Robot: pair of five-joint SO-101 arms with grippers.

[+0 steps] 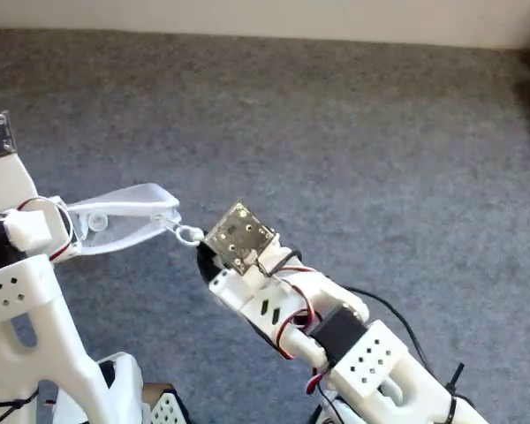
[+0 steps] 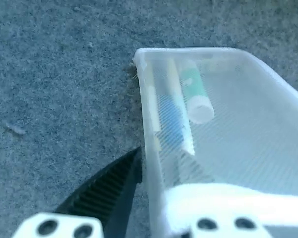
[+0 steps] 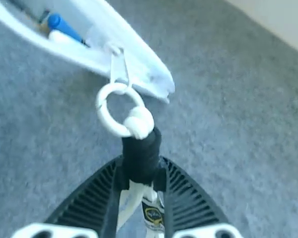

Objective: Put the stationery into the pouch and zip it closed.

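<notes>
Pouch (image 1: 115,216): left-centre of high view, long axis left-right, stationery (image 2: 181,99) inside. My left gripper (image 2: 154,186) clamps its left end. My right gripper (image 3: 139,173) pinches the zip pull (image 3: 138,123) at its right end. Closing likely runs leftward.

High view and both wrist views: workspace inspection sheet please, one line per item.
Surface: grey carpet.
Job's things: translucent pouch between the arms, with a blue pen and a green-white tube inside; how far it is zipped is unclear.
Clutter: nothing seen.
Grippers: left gripper clamped on the pouch wall; right gripper shut on the black tab of the ring pull.
Cables: red and black wires on the right arm.
Surroundings: pale wall.
</notes>
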